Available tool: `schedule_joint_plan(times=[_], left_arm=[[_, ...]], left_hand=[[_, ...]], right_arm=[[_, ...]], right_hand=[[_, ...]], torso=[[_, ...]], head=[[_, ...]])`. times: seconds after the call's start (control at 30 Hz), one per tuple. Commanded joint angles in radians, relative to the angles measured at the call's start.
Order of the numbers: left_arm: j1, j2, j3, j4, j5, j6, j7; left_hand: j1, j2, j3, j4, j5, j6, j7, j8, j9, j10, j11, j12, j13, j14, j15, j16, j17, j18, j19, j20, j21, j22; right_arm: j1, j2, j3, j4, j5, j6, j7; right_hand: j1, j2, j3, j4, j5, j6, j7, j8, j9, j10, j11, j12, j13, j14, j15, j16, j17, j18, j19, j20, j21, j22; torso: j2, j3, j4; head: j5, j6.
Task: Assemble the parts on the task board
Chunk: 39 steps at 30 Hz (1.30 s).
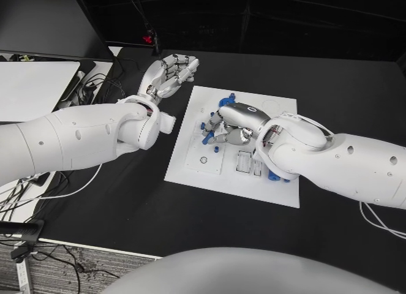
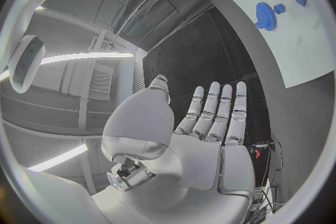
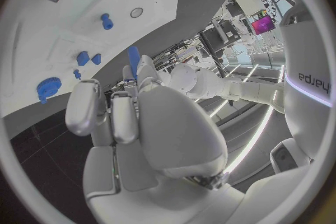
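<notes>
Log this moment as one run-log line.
left hand: open, off task board, holding nothing | right hand: over board, pinching blue part | blue gear: lying on board

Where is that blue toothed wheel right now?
The blue gear wheel lies on the white task board near its far edge, beside smaller blue parts; the head view shows it just beyond the right hand.

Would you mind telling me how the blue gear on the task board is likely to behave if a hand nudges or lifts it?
The blue gear looks like rigid moulded plastic, so probably stiff and light. Lying flat on the task board, it should slide rather than roll.
</notes>
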State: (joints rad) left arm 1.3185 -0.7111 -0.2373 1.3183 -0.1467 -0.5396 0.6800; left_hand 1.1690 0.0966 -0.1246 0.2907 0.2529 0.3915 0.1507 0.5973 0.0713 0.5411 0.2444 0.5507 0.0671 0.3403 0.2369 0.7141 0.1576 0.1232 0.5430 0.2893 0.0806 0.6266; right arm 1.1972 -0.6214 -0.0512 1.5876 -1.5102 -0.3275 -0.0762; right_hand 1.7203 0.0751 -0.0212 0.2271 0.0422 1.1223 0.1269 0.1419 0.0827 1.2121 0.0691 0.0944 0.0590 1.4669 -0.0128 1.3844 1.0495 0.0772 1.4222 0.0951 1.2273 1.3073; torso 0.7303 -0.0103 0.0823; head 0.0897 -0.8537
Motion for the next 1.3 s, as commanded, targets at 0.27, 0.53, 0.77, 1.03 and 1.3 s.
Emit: schedule_joint_plan(times=[0.27, 0.53, 0.77, 1.03, 1.3], left_arm=[[0.001, 0.002, 0.001, -0.001, 0.001, 0.007, 0.099], [0.001, 0.002, 0.001, -0.002, 0.001, 0.007, 0.099], [0.001, 0.004, 0.001, -0.002, 0.001, 0.007, 0.099], [0.001, 0.004, 0.001, -0.003, 0.001, 0.007, 0.099], [0.001, 0.005, 0.001, -0.004, 0.001, 0.007, 0.098]], left_hand=[[0.012, 0.001, -0.006, 0.000, 0.006, -0.006, 0.135, 0.003, -0.001, -0.004, -0.003, 0.003, -0.001, 0.000, -0.004, 0.003, -0.002, -0.003, 0.006, 0.000, 0.006, -0.001], [0.012, 0.001, -0.006, 0.000, 0.006, -0.006, 0.135, 0.003, -0.001, -0.004, -0.003, 0.003, -0.001, 0.000, -0.004, 0.003, -0.002, -0.003, 0.006, 0.000, 0.006, -0.001], [0.012, 0.002, -0.008, 0.001, 0.006, -0.006, 0.135, 0.004, -0.001, -0.005, -0.003, 0.004, -0.001, -0.001, -0.004, 0.005, -0.004, -0.003, 0.006, 0.000, 0.006, -0.002], [0.012, 0.002, -0.008, 0.001, 0.006, -0.006, 0.135, 0.004, -0.001, -0.005, -0.003, 0.004, -0.001, -0.001, -0.004, 0.005, -0.004, -0.003, 0.006, 0.000, 0.006, -0.002], [0.012, 0.002, -0.008, 0.001, 0.006, -0.006, 0.135, 0.004, -0.001, -0.005, -0.003, 0.004, -0.001, -0.001, -0.004, 0.005, -0.004, -0.003, 0.006, 0.000, 0.006, -0.002]], right_arm=[[-0.034, 0.011, 0.000, 0.013, -0.108, 0.067, 0.010], [-0.043, 0.029, 0.000, -0.007, -0.143, 0.062, 0.018], [-0.044, 0.038, 0.000, -0.017, -0.166, 0.080, 0.014], [-0.046, 0.037, 0.000, -0.015, -0.212, 0.100, -0.001], [-0.047, 0.037, 0.000, -0.008, -0.211, 0.109, 0.005]], right_hand=[[0.007, 0.006, 0.009, 0.000, 0.006, 0.003, 0.001, -0.005, 0.001, 0.012, -0.004, -0.007, 0.001, 0.018, -0.003, -0.005, -0.002, 0.009, 0.003, -0.006, 0.003, 0.037], [0.009, 0.005, 0.012, 0.000, 0.006, 0.003, 0.002, -0.007, 0.000, 0.012, -0.003, -0.011, 0.001, 0.018, -0.002, -0.005, -0.003, 0.009, 0.003, -0.006, 0.003, 0.038], [0.009, 0.005, 0.013, 0.000, 0.006, 0.002, 0.002, -0.008, 0.000, 0.012, -0.002, -0.013, 0.001, 0.018, -0.002, -0.005, -0.003, 0.009, 0.004, -0.006, 0.004, 0.038], [0.009, 0.005, 0.014, 0.000, 0.006, 0.002, 0.003, -0.009, -0.001, 0.011, -0.002, -0.015, 0.001, 0.018, -0.002, -0.006, -0.004, 0.009, 0.003, -0.005, 0.003, 0.038], [0.009, 0.004, 0.014, 0.001, 0.006, 0.002, 0.003, -0.009, -0.001, 0.011, -0.001, -0.016, 0.001, 0.018, -0.001, -0.007, -0.006, 0.009, 0.003, -0.005, 0.002, 0.037]], torso=[[0.000, 0.0009, 0.0004], [0.000, 0.0011, -0.0005], [-0.001, 0.0008, -0.0001], [0.000, 0.0010, -0.0016], [0.000, 0.0012, -0.0003]], head=[[-0.001, -0.014], [-0.004, -0.019], [-0.006, -0.019], [-0.012, -0.019], [-0.019, -0.019]])
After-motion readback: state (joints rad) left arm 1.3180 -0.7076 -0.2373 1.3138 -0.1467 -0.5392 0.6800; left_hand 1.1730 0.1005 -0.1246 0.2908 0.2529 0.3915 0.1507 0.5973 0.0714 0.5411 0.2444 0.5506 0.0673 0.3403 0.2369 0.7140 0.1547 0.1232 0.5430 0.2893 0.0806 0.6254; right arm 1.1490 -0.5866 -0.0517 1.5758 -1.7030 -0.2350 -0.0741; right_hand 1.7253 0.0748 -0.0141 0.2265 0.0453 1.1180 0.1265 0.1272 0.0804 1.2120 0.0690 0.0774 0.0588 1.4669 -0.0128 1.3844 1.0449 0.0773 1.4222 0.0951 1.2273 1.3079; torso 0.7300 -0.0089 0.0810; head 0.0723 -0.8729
